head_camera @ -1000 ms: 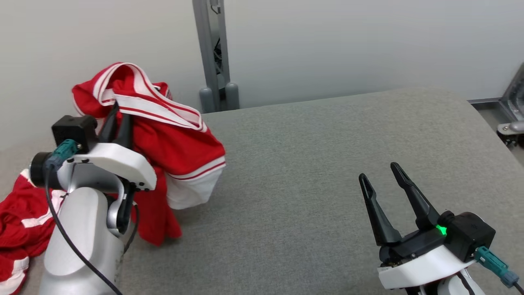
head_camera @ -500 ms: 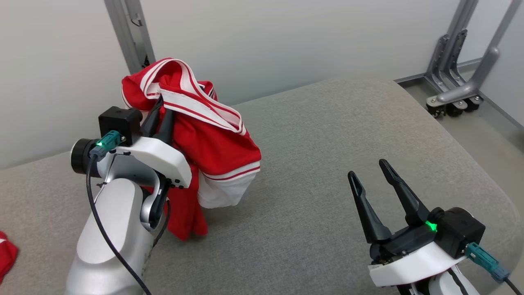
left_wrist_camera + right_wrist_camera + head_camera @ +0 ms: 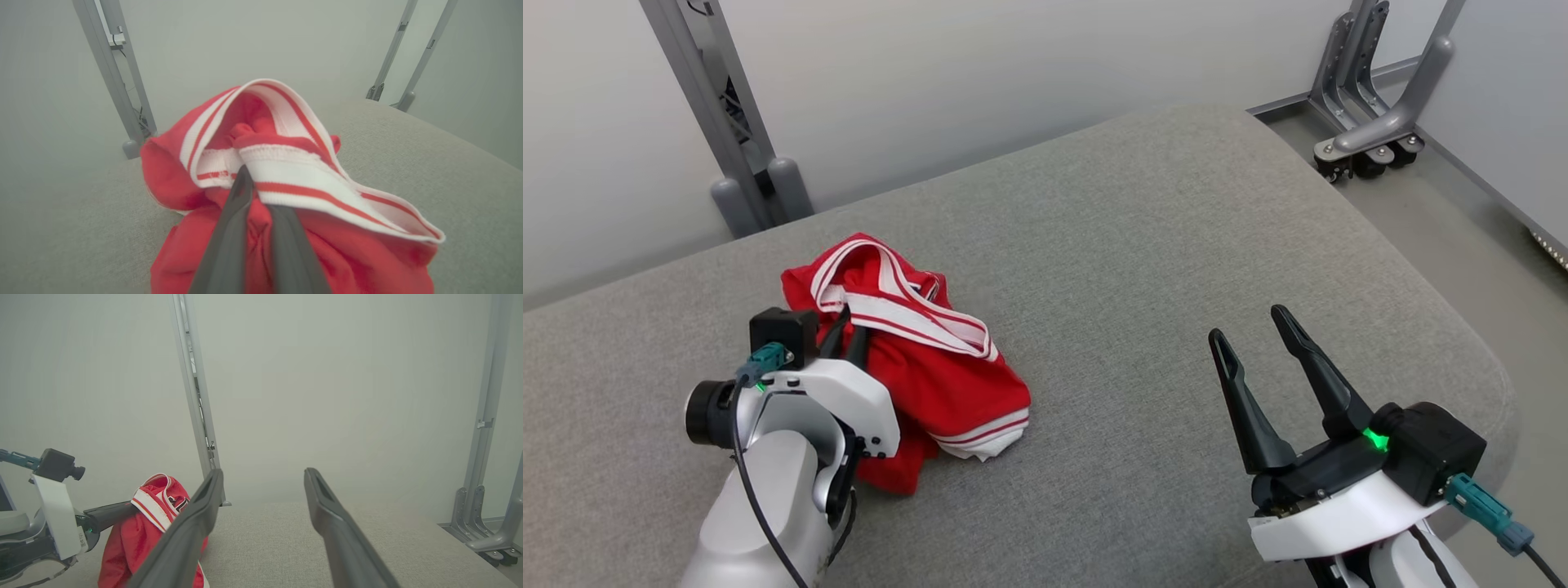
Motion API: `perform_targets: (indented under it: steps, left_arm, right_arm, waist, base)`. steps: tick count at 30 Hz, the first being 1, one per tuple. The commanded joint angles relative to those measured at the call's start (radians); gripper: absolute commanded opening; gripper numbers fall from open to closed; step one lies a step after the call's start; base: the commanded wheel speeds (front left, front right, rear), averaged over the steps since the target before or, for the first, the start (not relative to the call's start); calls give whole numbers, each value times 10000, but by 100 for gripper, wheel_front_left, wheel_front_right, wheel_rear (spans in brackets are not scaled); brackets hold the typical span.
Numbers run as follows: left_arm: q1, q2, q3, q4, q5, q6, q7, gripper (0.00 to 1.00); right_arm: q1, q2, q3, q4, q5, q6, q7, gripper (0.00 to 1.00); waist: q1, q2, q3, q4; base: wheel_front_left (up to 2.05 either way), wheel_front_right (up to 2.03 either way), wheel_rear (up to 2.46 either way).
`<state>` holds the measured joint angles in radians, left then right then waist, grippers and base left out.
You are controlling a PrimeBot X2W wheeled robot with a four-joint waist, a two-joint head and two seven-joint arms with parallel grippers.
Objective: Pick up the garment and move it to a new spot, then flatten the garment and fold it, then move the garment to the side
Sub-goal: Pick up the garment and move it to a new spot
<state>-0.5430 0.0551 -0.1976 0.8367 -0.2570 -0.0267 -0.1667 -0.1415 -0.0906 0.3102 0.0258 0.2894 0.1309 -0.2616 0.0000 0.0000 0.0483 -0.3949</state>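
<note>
The left gripper (image 3: 848,336) seems to be putting the red garment (image 3: 939,384) down left of the middle, jaws clamped on it. The right gripper (image 3: 1248,323) is holding its jaws apart. Next, the garment probably needs letting go and flattening.

garment (image 3: 931,384): red cloth, ribbed white trim, matt
tabletop (image 3: 1143,269): grey woven cloth, matt, rough
right hand (image 3: 1248,322): matt dark plastic, glossy white shell
post (image 3: 698,90), 11 o'clock: smooth grey metal

I see a grey fabric surface (image 3: 1135,245) before a pale wall (image 3: 1013,65). A grey metal post (image 3: 712,106) stands behind it, a wheeled frame (image 3: 1372,135) at far right.
</note>
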Motion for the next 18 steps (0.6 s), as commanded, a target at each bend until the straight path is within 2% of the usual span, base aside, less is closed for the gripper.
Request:
perform_targets:
  steps: [1,2,3,4,5,6,14,18]
  left_arm:
    - [-240,74,-26,129,19,-4,-105,0]
    - [-332,67,-65,276,60,41,-183,2]
    - [-392,63,-75,416,67,87,-268,18]
    - [-454,58,-97,520,98,122,-384,43]
    - [-505,50,-109,569,88,104,-508,80]
    - [-517,46,-39,636,-50,86,-579,100]
    - [-25,-3,-27,-59,-416,-41,-931,100]
    - [679,-17,8,-1130,-560,203,-979,100]
  right_arm:
    - [-98,7,-23,1,-100,-3,-50,100]
    - [-115,14,-18,4,-107,-3,-50,100]
    - [-142,25,-16,5,-103,-1,-50,100]
    - [-166,29,-11,6,-103,-1,-50,100]
    - [-162,33,-3,23,-117,-1,-50,100]
    - [-148,36,4,37,-127,-1,-50,100]
    - [53,-26,-51,87,-135,-1,-50,100]
    - [263,0,-129,152,-94,-1,-50,100]
  waist:
    - [0,0,108,109]
    - [0,0,175,183]
    - [0,0,221,251]
    - [0,0,245,328]
    - [0,0,246,405]
    - [0,0,230,482]
    - [0,0,-210,1360]
    - [0,0,-469,1972]
  base:
    - [0,0,0]
    - [0,0,0]
    - [0,0,0]
    - [0,0,0]
    - [0,0,0]
    - [0,0,0]
    - [0,0,0]
    - [0,0,0]
